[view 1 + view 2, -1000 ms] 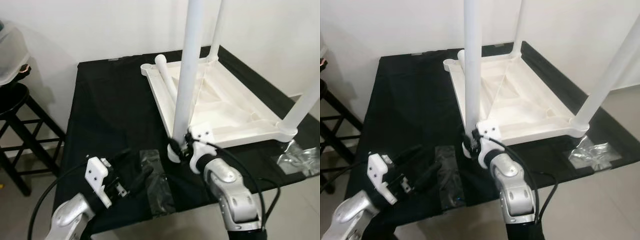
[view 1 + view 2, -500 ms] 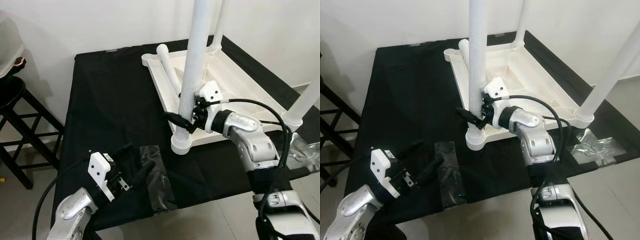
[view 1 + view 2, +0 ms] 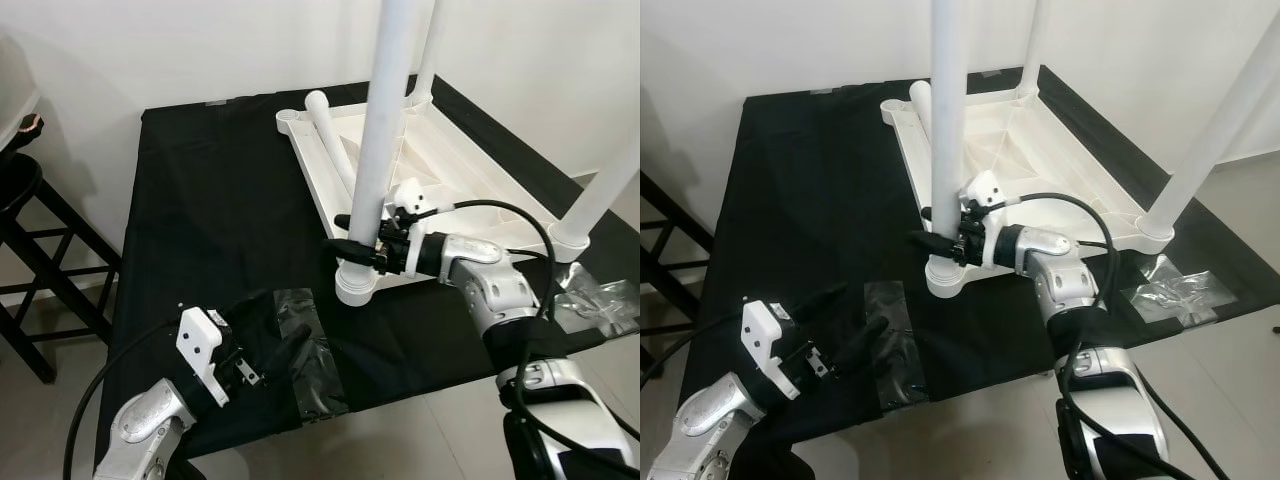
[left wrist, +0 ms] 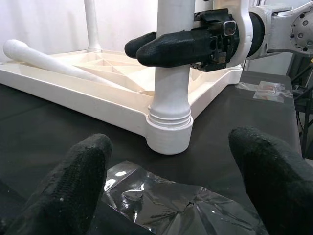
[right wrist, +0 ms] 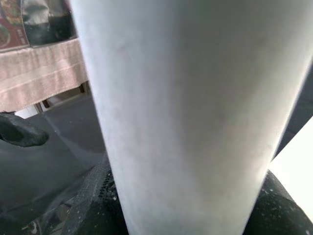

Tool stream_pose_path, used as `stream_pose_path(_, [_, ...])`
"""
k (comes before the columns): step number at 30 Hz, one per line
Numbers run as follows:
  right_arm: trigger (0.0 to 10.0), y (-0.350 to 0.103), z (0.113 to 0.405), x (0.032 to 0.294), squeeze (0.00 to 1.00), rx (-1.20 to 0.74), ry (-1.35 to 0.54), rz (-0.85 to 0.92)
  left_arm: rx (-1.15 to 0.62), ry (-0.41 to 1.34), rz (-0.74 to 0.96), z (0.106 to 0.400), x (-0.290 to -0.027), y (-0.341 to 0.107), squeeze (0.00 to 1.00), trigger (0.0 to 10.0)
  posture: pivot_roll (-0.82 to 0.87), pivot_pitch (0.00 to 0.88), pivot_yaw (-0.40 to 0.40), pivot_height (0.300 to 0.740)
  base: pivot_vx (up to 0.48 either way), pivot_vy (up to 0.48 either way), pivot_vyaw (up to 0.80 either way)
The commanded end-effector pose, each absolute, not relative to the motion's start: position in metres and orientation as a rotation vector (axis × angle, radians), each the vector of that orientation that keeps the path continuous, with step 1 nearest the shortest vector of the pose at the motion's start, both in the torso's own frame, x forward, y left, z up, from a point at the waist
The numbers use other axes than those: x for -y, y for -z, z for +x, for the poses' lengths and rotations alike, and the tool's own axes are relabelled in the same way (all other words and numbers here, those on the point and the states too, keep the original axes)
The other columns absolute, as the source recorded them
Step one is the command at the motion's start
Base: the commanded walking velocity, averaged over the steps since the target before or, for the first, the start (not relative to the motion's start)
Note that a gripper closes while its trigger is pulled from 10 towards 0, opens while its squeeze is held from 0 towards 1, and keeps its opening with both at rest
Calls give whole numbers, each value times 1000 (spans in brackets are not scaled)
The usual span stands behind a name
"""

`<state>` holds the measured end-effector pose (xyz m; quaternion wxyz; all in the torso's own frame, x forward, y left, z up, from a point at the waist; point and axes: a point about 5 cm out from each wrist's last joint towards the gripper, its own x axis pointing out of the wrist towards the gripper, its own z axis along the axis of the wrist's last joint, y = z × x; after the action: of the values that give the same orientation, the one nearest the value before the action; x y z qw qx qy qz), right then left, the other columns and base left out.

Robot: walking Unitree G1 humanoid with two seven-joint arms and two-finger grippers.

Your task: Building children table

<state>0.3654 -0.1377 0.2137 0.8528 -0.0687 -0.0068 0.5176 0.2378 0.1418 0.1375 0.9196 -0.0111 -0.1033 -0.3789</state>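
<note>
A white children's table top (image 3: 455, 165) lies upside down on the black table (image 3: 210, 190). Three white legs stand up from its corners. My right gripper (image 3: 346, 231) is shut on the near leg (image 3: 384, 130), a little above its socket (image 3: 357, 285). In the right wrist view the leg (image 5: 186, 98) sits between the black pads (image 5: 95, 205). A loose leg (image 3: 331, 140) lies inside the top. My left gripper (image 3: 272, 326) hovers open near the table's front edge over a clear plastic wrapper (image 4: 161, 200), apart from the leg.
A second crumpled plastic wrapper (image 3: 596, 304) lies at the table's right front corner. A dark wooden stool (image 3: 25, 215) stands to the left of the table. White walls close off the back, and the left half of the black cloth is bare.
My right arm swung from below the socket round to the right side, and its gripper now clasps the near leg higher up. The left gripper has hardly moved. The camera shifted slightly.
</note>
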Motion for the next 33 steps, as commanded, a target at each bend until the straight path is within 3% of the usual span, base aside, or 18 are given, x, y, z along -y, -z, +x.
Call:
stream_pose_path(1, [0,-203,361,138,0,-4,-1101,-110,194,784,-19,235,-142,-135,0,10000,-42,174,-5,740,0,0,0])
stream_pose_path(5, [0,-192,355,150,0,-22,-919,-107,193,785,-19,235,-143,-136,0,10000,-51,183,-7,740,0,0,0])
stream_pose_path(8, [0,-177,345,149,0,-53,-532,-111,191,785,-17,234,-145,-136,0,10000,-53,190,-10,740,0,0,0])
stream_pose_path(9, [0,-177,345,149,0,-53,-532,-111,191,785,-17,234,-145,-136,0,10000,-53,190,-10,740,0,0,0])
stream_pose_path(10, [0,-172,341,149,0,-42,-345,-96,190,785,-17,234,-146,-136,0,10000,-62,190,-9,740,0,0,0])
stream_pose_path(11, [0,-172,341,149,0,-42,-345,-96,190,785,-17,234,-146,-136,0,10000,-62,190,-9,740,0,0,0])
stream_pose_path(14, [0,-144,309,113,0,-108,-377,-153,188,785,-16,236,-147,-136,0,10000,-68,187,13,740,0,0,0])
stream_pose_path(23, [0,-140,305,104,0,-130,-389,-106,178,782,-15,240,-148,-133,0,10000,-69,160,12,740,0,0,0])
stream_pose_path(24, [5059,-141,304,104,0,-129,-378,-109,180,774,-14,240,-149,-133,0,10000,-69,160,12,740,0,0,0])
stream_pose_path(26, [5059,-141,304,104,0,-129,-378,-109,180,774,-14,240,-149,-133,0,10000,-69,160,12,740,0,0,0])
stream_pose_path(27, [10000,-148,303,102,1000,-131,-389,-46,181,768,-15,240,-149,-133,0,10000,-62,156,12,740,0,0,0])
stream_pose_path(33, [10000,-186,321,102,1000,-4,-580,18,176,781,-16,240,-147,-133,0,10000,-61,157,13,740,0,0,0])
